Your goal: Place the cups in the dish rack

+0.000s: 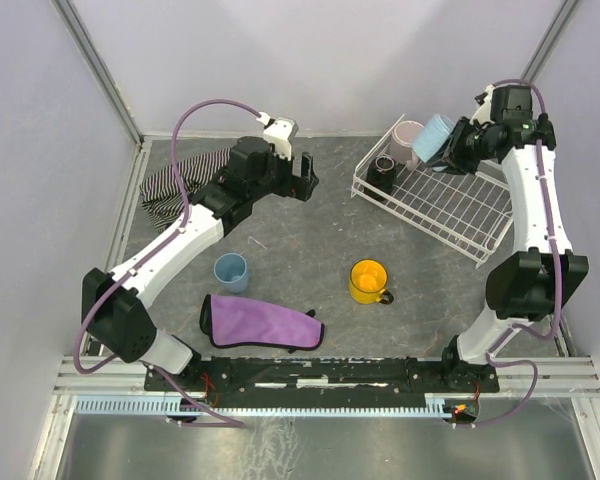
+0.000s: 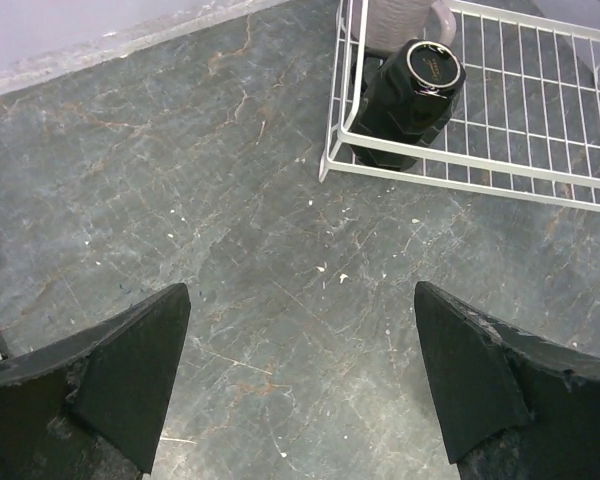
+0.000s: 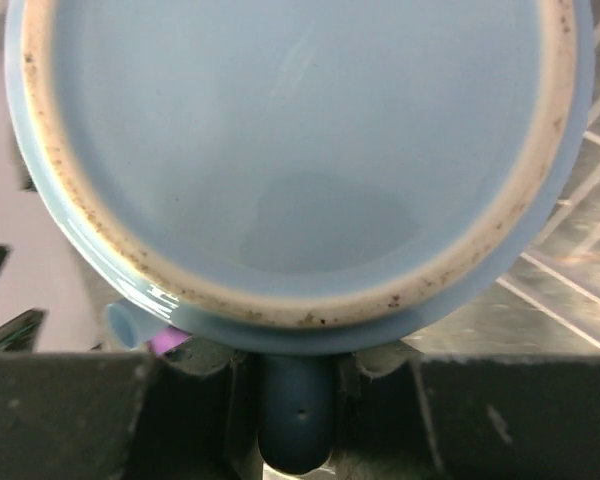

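1. Left gripper: jaws spread wide with nothing between them. It hovers over bare table, just short of the nearest corner of the dish rack.
2. Right gripper: jaws closed on the handle of the light blue cup. The cup's base faces the wrist camera, and it is held above the rack's far end.
3. In the rack:
   - The black cup sits in the corner nearest the left gripper, apparently base up and leaning.
   - The pink cup stands just behind it. I cannot tell whether the two touch.
4. On the table:
   - The yellow cup stands upright mid-table.
   - The dusty-blue cup stands upright near the purple cloth.
   - The striped cloth lies at the far left.
   - No cream-white cup is visible.
5. Judged hazards:
   - The light blue cup is held by its handle alone, so it may swing on release and strike the pink cup beside it.
   - A cup set down across a wire rather than flat on the grid may tip.
   - The left gripper is close to the rack corner, so a careless sweep could shove the rack and unseat the leaning black cup.
   - Both arms are near the rack, so if the left advances while the right lowers they may collide.
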